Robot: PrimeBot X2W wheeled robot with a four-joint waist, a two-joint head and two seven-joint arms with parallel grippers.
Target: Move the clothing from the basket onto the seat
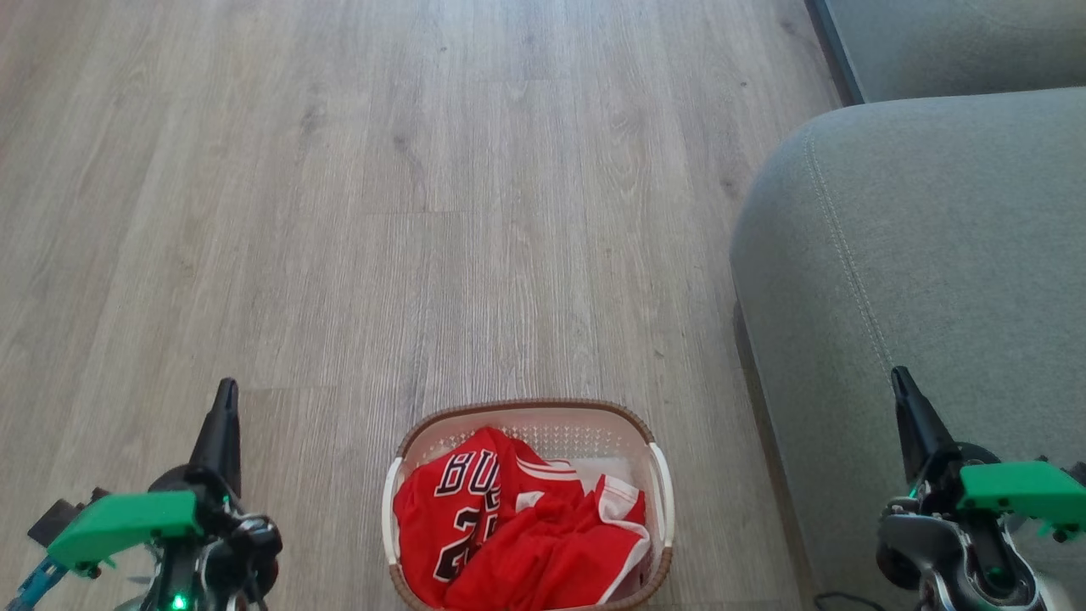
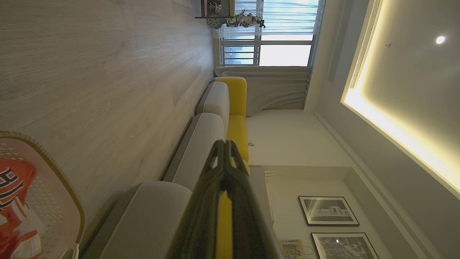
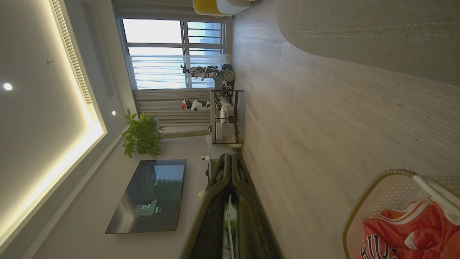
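Wood floor (image 1: 424, 212) spreads out around the basket. The seat (image 1: 933, 255), grey-green with a stitched seam, rises to the right of the basket; no garment lies on the part in view. The basket (image 1: 526, 409) stands on the floor with the clothing (image 1: 517, 543) all inside it.

The task appears not yet begun, and the step in hand is the first reach. The left gripper (image 1: 226, 399) hangs well left of the basket and the right gripper (image 1: 901, 386) well right of it. Each has its 2 fingers pressed together at the tips and grips nothing. The next move likely calls for 1 gripper to part its fingers, swing in over the basket and dip down onto a raised fold.

The clothing is 2 bright red garments in a loose, crumpled heap filling most of the basket. The jersey (image 1: 458, 509), with black-and-white letters and numbers, lies on the basket's left side. The shorts (image 1: 594, 543), trimmed in white stripes, lie on its right side, touching the jersey.
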